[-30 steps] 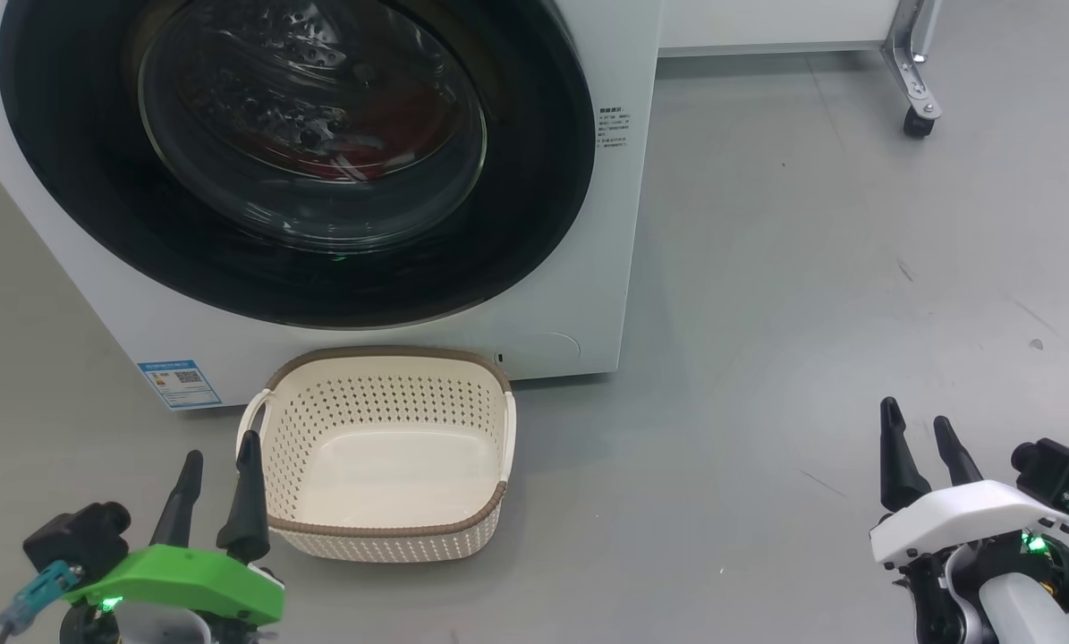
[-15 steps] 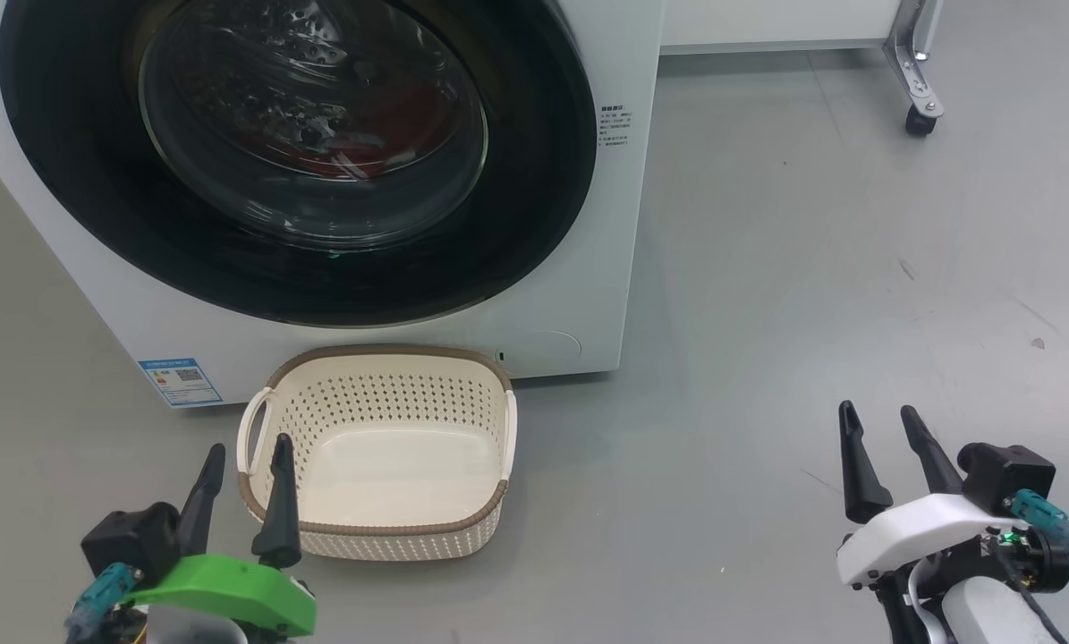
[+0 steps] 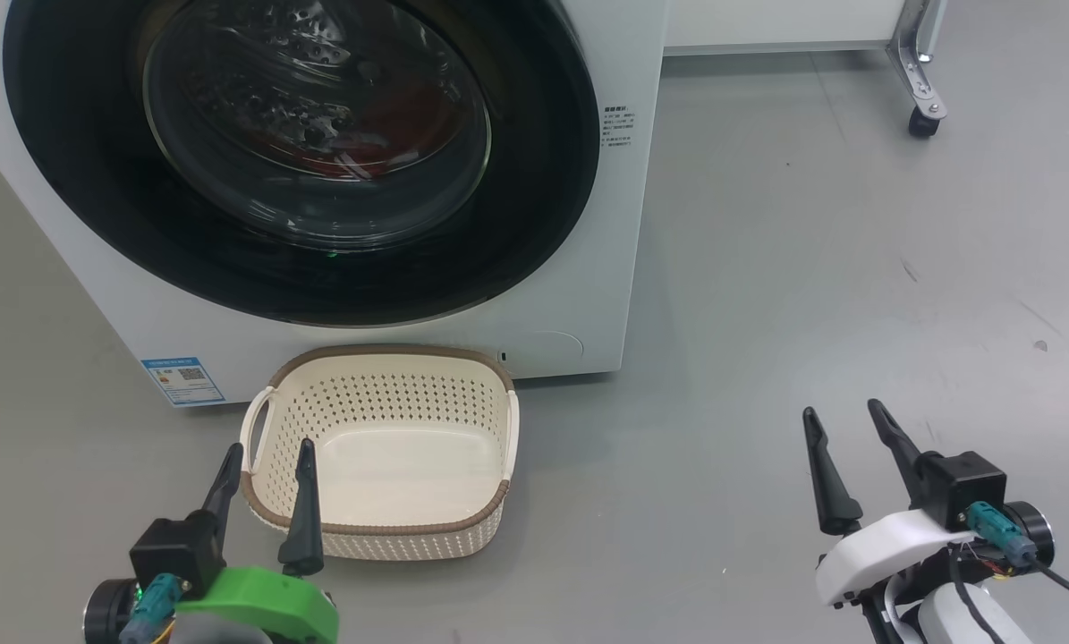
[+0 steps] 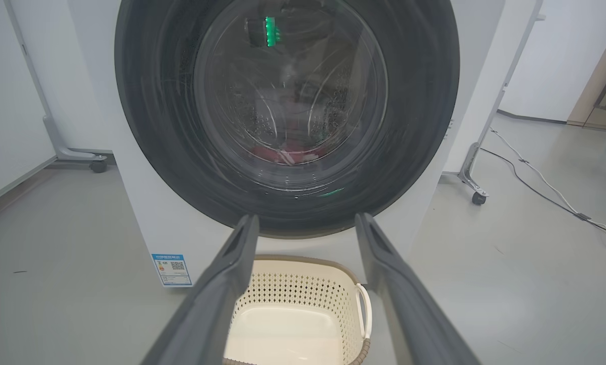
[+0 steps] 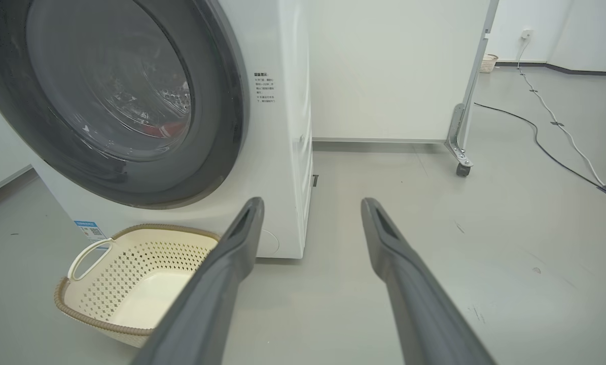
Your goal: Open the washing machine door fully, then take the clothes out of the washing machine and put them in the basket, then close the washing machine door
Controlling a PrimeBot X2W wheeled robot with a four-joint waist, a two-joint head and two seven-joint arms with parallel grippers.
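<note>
The white washing machine [image 3: 619,233] fills the upper left, and its round black door [image 3: 534,224] lies flat against the front. Through the glass window the red clothes [image 3: 391,125] show dimly in the drum, also as red clothes [image 4: 287,152] in the left wrist view. The cream basket [image 3: 462,528] stands empty on the floor just before the machine. My left gripper [image 3: 270,452] hovers open at the basket's near left corner. My right gripper [image 3: 843,413] is open over bare floor, well to the right of the machine. Basket [image 4: 303,263] and door [image 4: 414,126] lie ahead of the left fingers.
A frame leg on a black caster [image 3: 923,123] stands at the far right, behind the machine. Cables [image 5: 561,132] run across the grey floor further right. A blue sticker [image 3: 181,380] marks the machine's lower left corner. A white wall panel [image 5: 384,76] stands behind the machine.
Both grippers have shifted inward: the left one rightward to the basket's near left corner, the right one leftward. Both stay open. Door and basket have not moved.
</note>
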